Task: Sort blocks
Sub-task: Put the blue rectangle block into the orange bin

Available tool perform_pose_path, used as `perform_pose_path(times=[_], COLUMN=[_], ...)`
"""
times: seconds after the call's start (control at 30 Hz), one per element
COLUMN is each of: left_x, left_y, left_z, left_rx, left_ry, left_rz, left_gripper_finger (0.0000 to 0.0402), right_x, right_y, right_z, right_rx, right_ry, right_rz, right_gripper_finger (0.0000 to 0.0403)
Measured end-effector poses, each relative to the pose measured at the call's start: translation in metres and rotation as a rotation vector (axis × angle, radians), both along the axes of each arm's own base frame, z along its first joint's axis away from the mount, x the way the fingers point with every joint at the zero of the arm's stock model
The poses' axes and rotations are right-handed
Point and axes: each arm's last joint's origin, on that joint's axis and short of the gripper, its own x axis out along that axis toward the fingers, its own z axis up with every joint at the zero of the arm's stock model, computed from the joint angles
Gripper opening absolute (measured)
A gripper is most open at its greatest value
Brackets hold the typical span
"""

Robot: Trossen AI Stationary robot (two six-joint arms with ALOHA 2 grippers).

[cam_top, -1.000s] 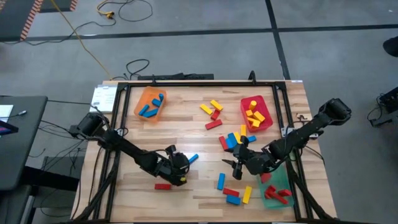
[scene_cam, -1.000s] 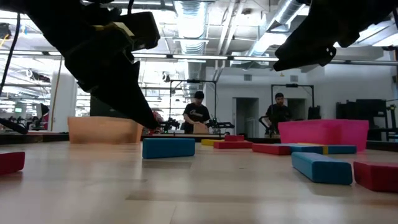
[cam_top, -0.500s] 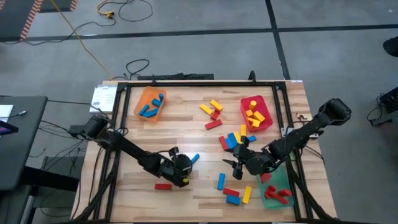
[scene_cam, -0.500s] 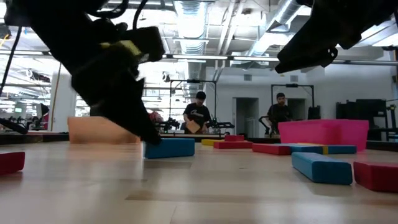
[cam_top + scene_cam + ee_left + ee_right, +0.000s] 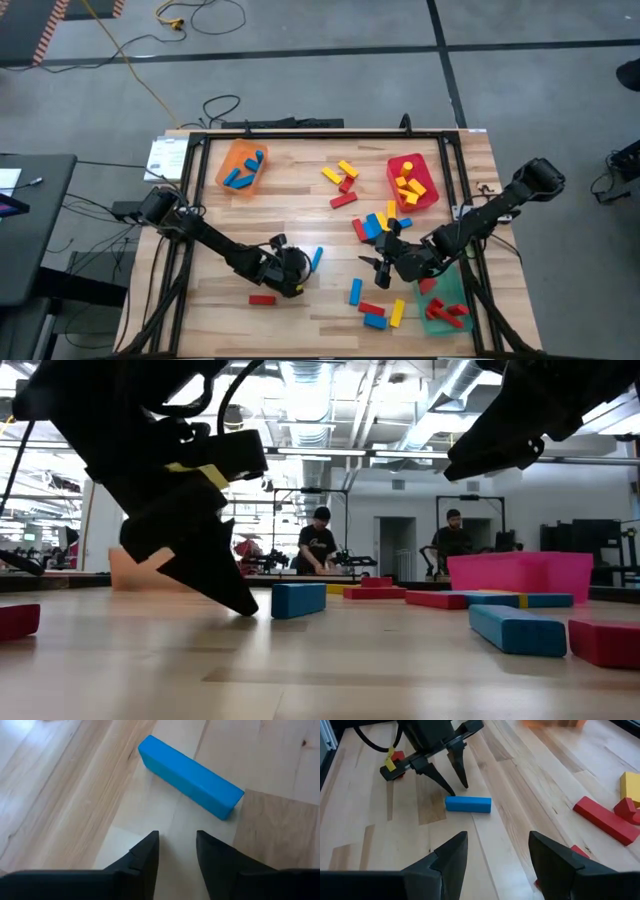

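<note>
One blue block (image 5: 190, 776) matters here, and the left end effector (image 5: 176, 851) is the one at it: its two dark fingers stand parted with only a narrow gap and nothing between them, tips down near the desk (image 5: 300, 200). Seen past those fingers in the left wrist view, the block lies just ahead of the tips, apart from them, flat on the wood, with its long axis running slantwise across the line of approach and not square to the gap. In the right wrist view the same tips point at one end of the block, close beside it. To take it, I judge the wrist must turn so the fingers straddle the block's short width.

The left arm reaches low across the desk from its base at the side, wrist pitched down toward the block (image 5: 316, 259).

The right end effector (image 5: 383, 262) hangs beyond the blue block, well apart from it, fingers partly open and empty, so the left is plainly the nearer. Further off from the block lies the orange tray (image 5: 241, 166) with other blue pieces, its likely destination.
</note>
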Motion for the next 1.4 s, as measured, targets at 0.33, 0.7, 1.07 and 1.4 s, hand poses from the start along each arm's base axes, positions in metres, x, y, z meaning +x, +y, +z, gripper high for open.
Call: perform_pose_path(times=[0.33,0.7,1.07,1.4], left_x=[0.0,0.005,0.011,0.022], left_y=[0.003,-0.016,-0.007,-0.002], left_z=[-0.001,0.007,0.007,0.013], left_rx=[0.042,-0.065,-0.132,-0.143], left_ry=[0.027,-0.033,-0.118,-0.207], left_rz=[-0.03,-0.102,0.066,0.072], left_gripper_finger=[0.0042,0.0143,0.0296,0.0293], right_x=[0.0,0.0,-0.001,-0.001], right_y=[0.0,0.0,0.0,0.002], right_z=[0.0,0.0,0.0,0.0], right_rx=[-0.006,-0.004,-0.003,-0.003], right_ry=[0.005,0.005,0.004,0.004], right_rz=[0.001,0.0,0.003,0.009], right_gripper_finger=[0.0226,0.0226,0.0226,0.0226])
